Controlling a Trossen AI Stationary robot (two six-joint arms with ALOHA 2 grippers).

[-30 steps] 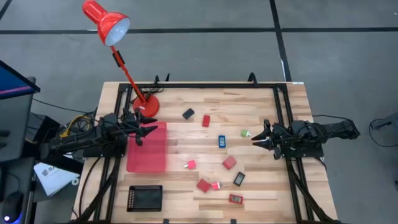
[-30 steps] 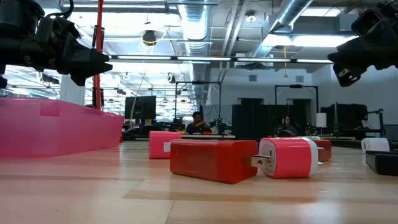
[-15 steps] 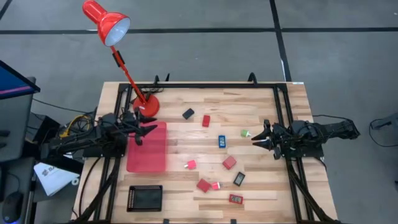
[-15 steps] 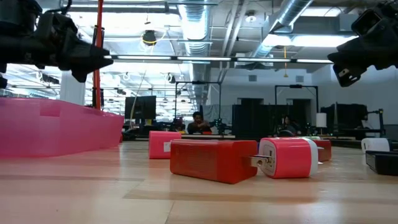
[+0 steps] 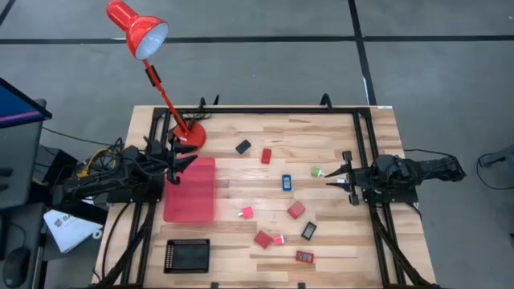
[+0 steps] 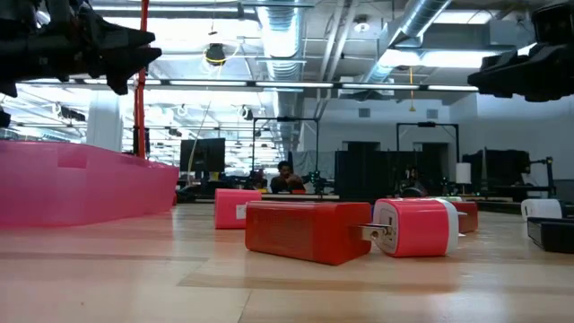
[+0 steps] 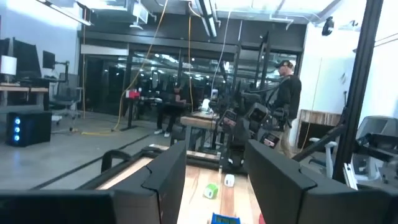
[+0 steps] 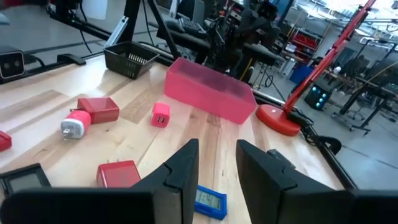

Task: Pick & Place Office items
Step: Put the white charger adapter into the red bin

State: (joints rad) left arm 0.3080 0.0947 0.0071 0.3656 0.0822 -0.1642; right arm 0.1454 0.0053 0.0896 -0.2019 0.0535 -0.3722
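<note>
Pieces (image 5: 286, 209) lay scattered mid-worktop (image 5: 337, 241), none held. Left gripper (image 5: 178, 164) hung by pink tray (image 5: 190, 189), jaws narrow, empty; right gripper (image 5: 333, 180) partly open. Best widened before descending squarely over green piece (image 5: 317, 171).

Pale wooden table (image 5: 321, 132), translucent pink plastic tray (image 5: 190, 189), glossy red lamp (image 5: 136, 27).

Robotics lab or workshop, exposed ceiling ducts (image 6: 421, 27) and strip lights, black metal frames, monitors and office chairs (image 7: 59, 99), people at workstations (image 6: 285, 177), wooden bench (image 5: 321, 136) on grey concrete floor
</note>
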